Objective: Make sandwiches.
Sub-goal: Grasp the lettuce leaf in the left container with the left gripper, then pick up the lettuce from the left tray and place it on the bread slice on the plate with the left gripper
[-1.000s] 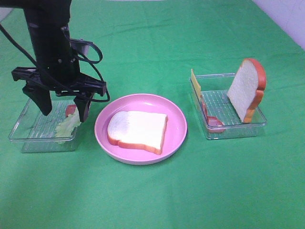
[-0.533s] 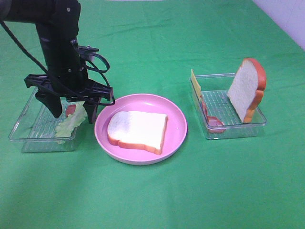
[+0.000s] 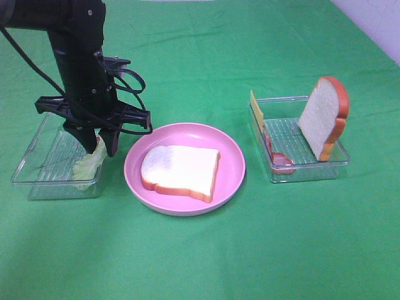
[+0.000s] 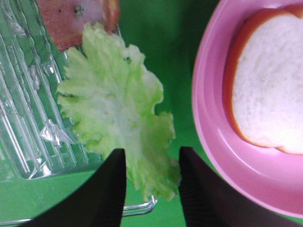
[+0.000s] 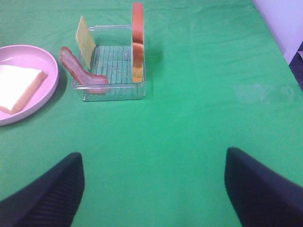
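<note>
A pale green lettuce leaf (image 4: 113,109) lies half over the edge of the left clear tray (image 3: 37,162). My left gripper (image 4: 152,189) is down on it, a finger touching each side of the leaf's near end, and it is still closing on the lettuce (image 3: 87,165). Beside it, one white bread slice (image 3: 180,172) lies flat on the round pink plate (image 3: 234,150). A reddish bacon strip (image 4: 71,19) rests in the same tray beyond the leaf. My right gripper (image 5: 154,189) hangs open over bare green cloth and holds nothing.
The right clear tray (image 3: 300,169) holds an upright bread slice (image 3: 324,115), a yellow cheese square (image 3: 256,112) leaning on its left wall and a bacon strip (image 3: 278,159). Green cloth covers the table. A pale wall edge shows at the far right.
My left arm moved right and down onto the lettuce, and its jaws narrowed from wide open to touching the leaf. The right side is unchanged.
</note>
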`<state>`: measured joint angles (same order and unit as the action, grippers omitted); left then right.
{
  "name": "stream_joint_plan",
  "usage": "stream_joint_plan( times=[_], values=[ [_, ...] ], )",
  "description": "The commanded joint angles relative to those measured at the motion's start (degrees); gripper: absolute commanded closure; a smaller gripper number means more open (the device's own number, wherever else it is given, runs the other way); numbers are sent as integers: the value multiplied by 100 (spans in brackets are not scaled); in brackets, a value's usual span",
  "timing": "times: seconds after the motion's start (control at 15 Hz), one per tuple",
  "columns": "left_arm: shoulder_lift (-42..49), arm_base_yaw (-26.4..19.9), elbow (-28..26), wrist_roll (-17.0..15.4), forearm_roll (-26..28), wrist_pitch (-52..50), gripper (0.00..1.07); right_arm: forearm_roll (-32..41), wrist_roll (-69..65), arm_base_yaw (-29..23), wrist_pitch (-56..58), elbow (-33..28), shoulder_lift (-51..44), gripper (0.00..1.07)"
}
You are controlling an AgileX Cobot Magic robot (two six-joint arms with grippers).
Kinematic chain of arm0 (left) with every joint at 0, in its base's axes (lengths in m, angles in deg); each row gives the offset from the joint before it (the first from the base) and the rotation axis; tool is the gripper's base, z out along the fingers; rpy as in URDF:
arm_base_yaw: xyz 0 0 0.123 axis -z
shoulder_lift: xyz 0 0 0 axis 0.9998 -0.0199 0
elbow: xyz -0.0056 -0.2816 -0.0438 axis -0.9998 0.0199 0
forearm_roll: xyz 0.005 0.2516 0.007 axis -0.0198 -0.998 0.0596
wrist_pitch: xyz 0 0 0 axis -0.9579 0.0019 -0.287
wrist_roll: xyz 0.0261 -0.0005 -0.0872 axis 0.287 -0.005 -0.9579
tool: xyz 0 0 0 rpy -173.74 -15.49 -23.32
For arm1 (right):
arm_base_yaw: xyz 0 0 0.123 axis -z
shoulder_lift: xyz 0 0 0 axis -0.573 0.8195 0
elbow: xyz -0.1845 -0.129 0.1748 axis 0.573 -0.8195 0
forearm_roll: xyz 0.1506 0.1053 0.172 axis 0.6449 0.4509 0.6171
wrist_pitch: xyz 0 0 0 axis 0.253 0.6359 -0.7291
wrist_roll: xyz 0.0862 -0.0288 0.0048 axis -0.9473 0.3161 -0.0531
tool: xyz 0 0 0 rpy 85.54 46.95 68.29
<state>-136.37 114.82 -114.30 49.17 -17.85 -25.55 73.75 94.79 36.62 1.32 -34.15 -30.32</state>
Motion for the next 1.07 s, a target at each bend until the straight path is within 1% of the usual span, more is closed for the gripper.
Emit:
stream_joint_plan(
  times=[0.07, 0.2, 0.27, 0.33, 0.53, 0.73, 0.8, 0.93, 1.07],
  values=[
    [-6, 29, 46, -57, -23, -69, 81, -29, 69, 23, -52, 0, -46, 30],
    [-6, 29, 46, -57, -23, -149, 92, -29, 69, 23, -52, 0, -46, 30],
    [-6, 29, 46, -57, -23, -166, 105, -29, 69, 23, -52, 0, -46, 30],
    [-6, 29, 46, -57, -23, -160, 107, -29, 69, 23, -52, 0, -46, 30],
    [0, 29, 46, -57, 115, -126, 107, -29, 69, 23, -52, 0, -46, 30],
    [115, 29, -218, -6, 264, 304, 107, -29, 69, 23, -52, 0, -46, 30],
    [246, 29, -246, 63, 332, 315, 107, -29, 69, 23, -57, 0, -46, 30],
    [579, 29, -252, 183, 642, 269, 107, -29, 69, 23, -57, 0, -46, 30],
    [854, 29, -252, 516, 1203, 115, 107, -29, 69, 23, -57, 0, -46, 30]
  ],
)
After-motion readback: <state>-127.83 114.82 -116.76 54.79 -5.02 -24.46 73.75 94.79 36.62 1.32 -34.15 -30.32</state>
